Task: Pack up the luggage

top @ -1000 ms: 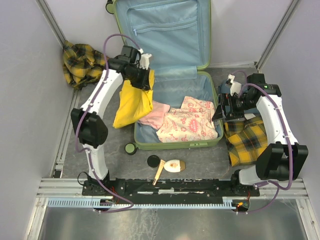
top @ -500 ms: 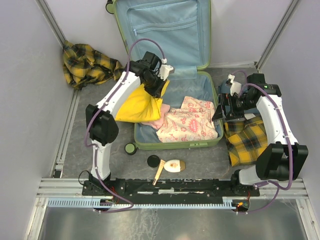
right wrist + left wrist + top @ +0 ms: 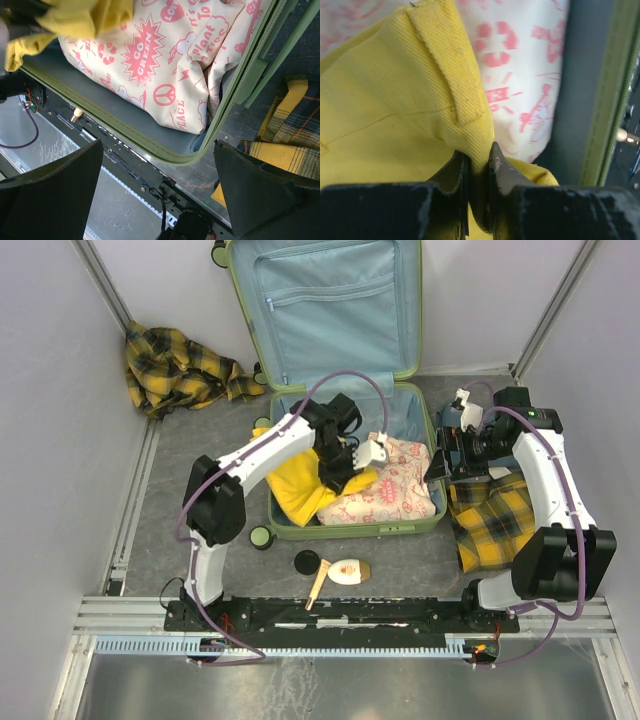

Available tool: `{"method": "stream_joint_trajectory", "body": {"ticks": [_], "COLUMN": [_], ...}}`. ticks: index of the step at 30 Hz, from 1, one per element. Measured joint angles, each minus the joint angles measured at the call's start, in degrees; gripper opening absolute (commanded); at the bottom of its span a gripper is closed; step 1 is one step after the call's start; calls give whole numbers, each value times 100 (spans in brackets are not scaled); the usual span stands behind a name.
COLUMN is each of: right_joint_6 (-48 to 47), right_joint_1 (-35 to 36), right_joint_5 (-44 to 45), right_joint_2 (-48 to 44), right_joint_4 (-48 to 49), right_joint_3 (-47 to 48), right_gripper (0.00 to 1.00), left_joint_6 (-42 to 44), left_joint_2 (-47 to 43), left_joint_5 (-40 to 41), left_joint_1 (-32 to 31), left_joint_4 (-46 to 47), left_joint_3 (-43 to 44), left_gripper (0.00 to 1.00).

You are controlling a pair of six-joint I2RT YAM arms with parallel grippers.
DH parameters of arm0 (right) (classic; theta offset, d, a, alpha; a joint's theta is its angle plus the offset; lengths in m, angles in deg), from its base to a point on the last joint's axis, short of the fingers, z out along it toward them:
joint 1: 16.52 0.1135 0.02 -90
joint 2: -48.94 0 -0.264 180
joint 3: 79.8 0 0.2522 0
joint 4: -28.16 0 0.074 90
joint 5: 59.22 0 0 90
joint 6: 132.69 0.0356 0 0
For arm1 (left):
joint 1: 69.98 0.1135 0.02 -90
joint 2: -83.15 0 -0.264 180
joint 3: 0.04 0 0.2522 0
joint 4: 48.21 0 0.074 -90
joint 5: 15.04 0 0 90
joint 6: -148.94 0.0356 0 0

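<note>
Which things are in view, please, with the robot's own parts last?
luggage: one, lime green with blue lining, open mid-table.
yellow garment: one, yellow, in the luggage's left half.
printed cloth: one, cream with pink print, inside the luggage.
left plaid cloth: one, yellow and dark, far left corner.
right plaid cloth: one, yellow and dark, right of the luggage.
round tubs: two, one green and one black, in front of the luggage.
bottle: one, cream and orange, lying by the tubs.
stick: one, pale wood, beside the bottle.
left gripper: one, black, shut on the yellow garment.
right gripper: one, black, open, at the luggage's right edge.
</note>
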Motion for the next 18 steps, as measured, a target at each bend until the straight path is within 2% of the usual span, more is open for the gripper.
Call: {"method": "stream_joint_trajectory", "body": {"ticks": [7,18], "right_joint_6": [0,-11], "right_joint_1": [0,0], "right_joint_5": [7,15], "right_joint_2": [-2,-44], "right_joint_4": [-2,-2], "right_joint_3": [0,-4], "right_gripper": [100,100], "left_joint_6": [1228,2249], "left_joint_2": [-614,-2256], "left_joint_5": [-310,-855], "left_joint_1": [-326,-308], "left_joint_4": [42,612], "left_joint_3": [-896,-2319], "left_gripper": [3,3]}}
